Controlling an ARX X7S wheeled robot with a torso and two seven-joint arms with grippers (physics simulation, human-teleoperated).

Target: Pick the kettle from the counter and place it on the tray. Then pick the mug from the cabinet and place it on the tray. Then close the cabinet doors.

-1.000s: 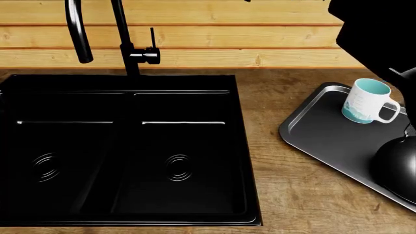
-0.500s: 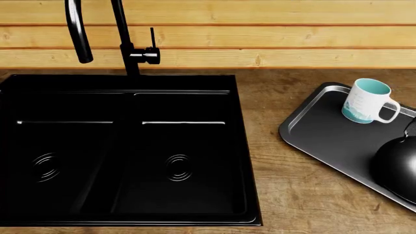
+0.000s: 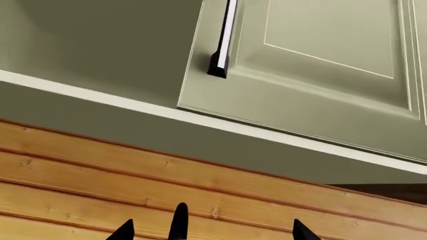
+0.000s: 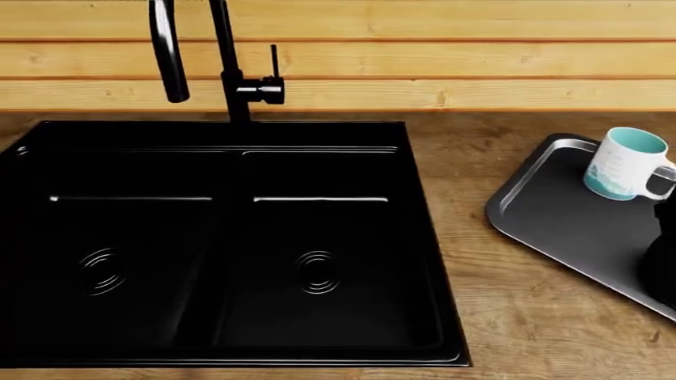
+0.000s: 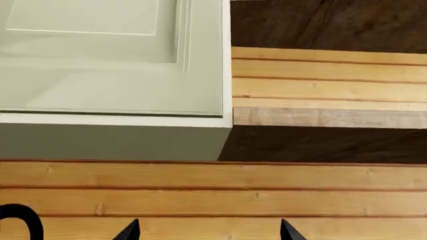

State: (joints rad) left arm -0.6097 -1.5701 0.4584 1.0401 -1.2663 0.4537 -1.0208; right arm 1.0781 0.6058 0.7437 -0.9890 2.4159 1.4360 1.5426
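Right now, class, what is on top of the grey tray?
On the tray stands the white mug, upright at its far end. A black rounded shape sits nearer, cut off by the picture's edge, so the tray's right part is unseen.
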